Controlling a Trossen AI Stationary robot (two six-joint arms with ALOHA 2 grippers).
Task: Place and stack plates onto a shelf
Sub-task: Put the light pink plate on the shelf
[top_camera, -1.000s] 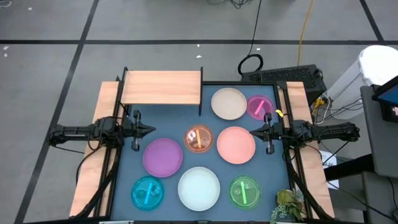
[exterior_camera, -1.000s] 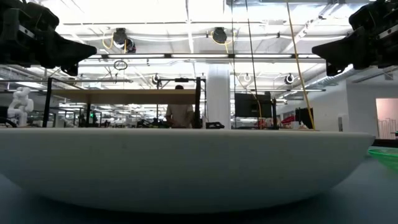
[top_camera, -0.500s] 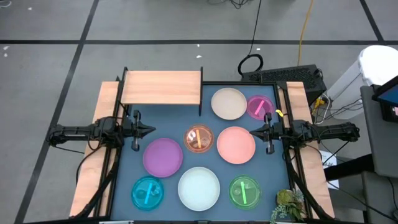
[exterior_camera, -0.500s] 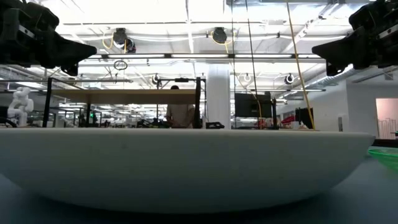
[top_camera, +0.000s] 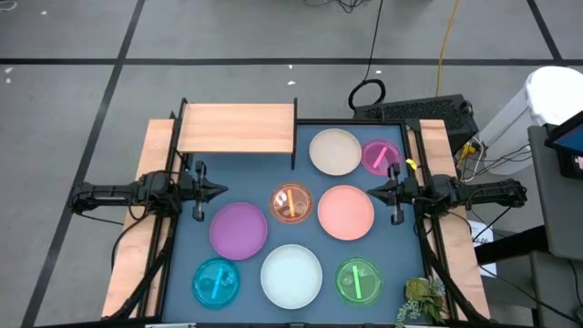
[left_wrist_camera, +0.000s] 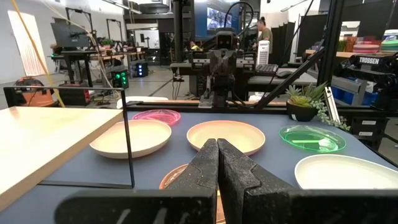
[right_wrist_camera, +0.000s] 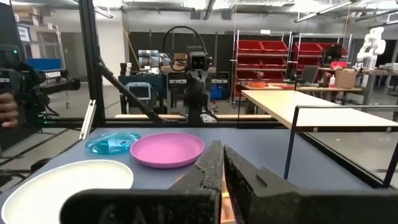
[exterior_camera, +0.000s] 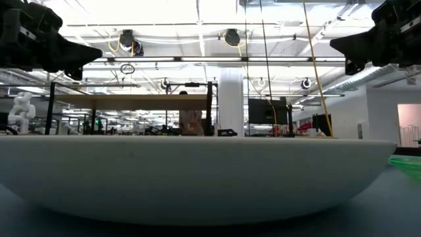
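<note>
The shelf point(top_camera: 236, 128) stands at the far left corner of the table point(top_camera: 250, 178), its light-wood board bare, with no plate on it. All eight plates lie flat on the dark table top. Near the far right corner the cream plate point(top_camera: 335, 151) sits just beside the small magenta plate point(top_camera: 380, 156). In the middle of the table the small orange plate point(top_camera: 291, 202) lies between the purple plate point(top_camera: 239, 229) and the pink plate point(top_camera: 345, 211), close to both. Along the near edge run the small cyan plate point(top_camera: 216, 281) toward the left corner, the pale white plate point(top_camera: 291, 275) in the middle, and the small green plate point(top_camera: 358, 280) toward the right corner. The left gripper point(top_camera: 221, 190) hovers above the left edge of the table, just beyond the purple plate's rim, its fingers pressed together on nothing. The right gripper point(top_camera: 372, 191) hovers above the right edge, its tip over the rim of the pink plate, fingers likewise closed and empty. A small green plant point(top_camera: 422, 301) sits at the near right corner.
</note>
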